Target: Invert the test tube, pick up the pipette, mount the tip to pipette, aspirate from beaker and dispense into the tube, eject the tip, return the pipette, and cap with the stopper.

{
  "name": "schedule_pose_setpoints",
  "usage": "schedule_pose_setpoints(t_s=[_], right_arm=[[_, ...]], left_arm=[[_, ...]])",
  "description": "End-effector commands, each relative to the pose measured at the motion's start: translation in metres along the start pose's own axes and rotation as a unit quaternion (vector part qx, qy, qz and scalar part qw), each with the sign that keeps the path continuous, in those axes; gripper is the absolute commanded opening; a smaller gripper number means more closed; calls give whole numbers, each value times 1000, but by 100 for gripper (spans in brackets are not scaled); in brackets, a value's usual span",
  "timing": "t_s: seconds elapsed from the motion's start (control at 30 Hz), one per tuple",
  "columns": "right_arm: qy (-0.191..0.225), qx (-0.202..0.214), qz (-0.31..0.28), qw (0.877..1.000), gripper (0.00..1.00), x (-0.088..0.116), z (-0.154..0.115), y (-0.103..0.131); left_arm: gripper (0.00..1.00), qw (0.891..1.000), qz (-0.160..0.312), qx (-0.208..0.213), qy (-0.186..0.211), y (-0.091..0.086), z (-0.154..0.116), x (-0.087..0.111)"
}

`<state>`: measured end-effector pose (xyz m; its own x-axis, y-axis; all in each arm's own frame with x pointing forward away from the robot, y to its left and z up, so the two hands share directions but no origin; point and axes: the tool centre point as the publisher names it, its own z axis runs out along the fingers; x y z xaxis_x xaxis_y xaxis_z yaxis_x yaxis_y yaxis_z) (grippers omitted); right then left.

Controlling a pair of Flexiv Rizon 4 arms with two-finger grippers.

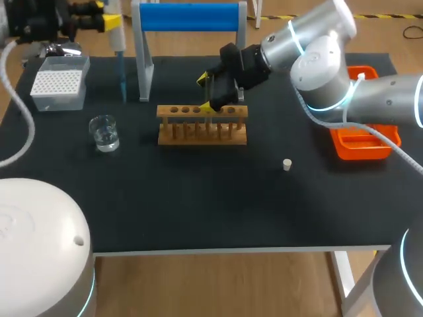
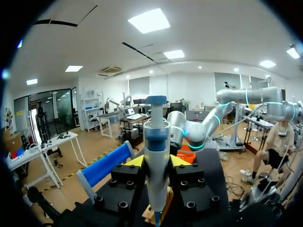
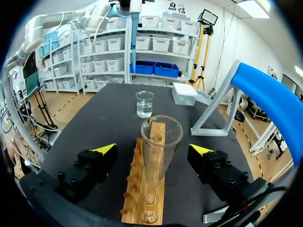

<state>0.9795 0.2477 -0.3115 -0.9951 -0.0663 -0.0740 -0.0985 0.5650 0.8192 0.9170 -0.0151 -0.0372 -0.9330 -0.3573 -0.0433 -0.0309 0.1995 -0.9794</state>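
In the head view our right gripper point(image 1: 207, 93) hides the test tube point(image 3: 161, 146). The wrist view shows it upright in the rack point(image 3: 134, 187), between spread fingers, untouched. Our left gripper point(image 2: 156, 161) clamps the one pipette point(image 2: 156, 137). We count one beaker point(image 1: 104, 132), one stopper point(image 1: 287, 164).

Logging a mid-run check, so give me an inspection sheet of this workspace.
Surface: black mat, no spills seen.
Job's things: tube upright in rack; beaker, tip box, stopper on mat; pipette aloft, tip on.
Clutter: orange tray, blue-bar stand.
Grippers: left gripper shut on pipette; right gripper open around tube.
Cables: white hose over mat's left edge.
Surroundings: seated person, shelves of bins.
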Motion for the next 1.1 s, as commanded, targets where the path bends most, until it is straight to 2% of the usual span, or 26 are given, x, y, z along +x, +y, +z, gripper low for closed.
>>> schedule_pose_setpoints(t_s=[0.03,0.2,0.43,1.1], right_arm=[[2,1,0,1000,100,-1,-1,0],[2,1,0,1000,100,-1,-1,0],[2,1,0,1000,100,-1,-1,0],[2,1,0,1000,100,-1,-1,0]], left_arm=[[0,1000,1,-8,26,-18,40,-11],[0,998,17,10,62,-36,73,-6],[0,996,13,19,88,-50,103,3],[0,991,21,45,121,-73,141,13]])
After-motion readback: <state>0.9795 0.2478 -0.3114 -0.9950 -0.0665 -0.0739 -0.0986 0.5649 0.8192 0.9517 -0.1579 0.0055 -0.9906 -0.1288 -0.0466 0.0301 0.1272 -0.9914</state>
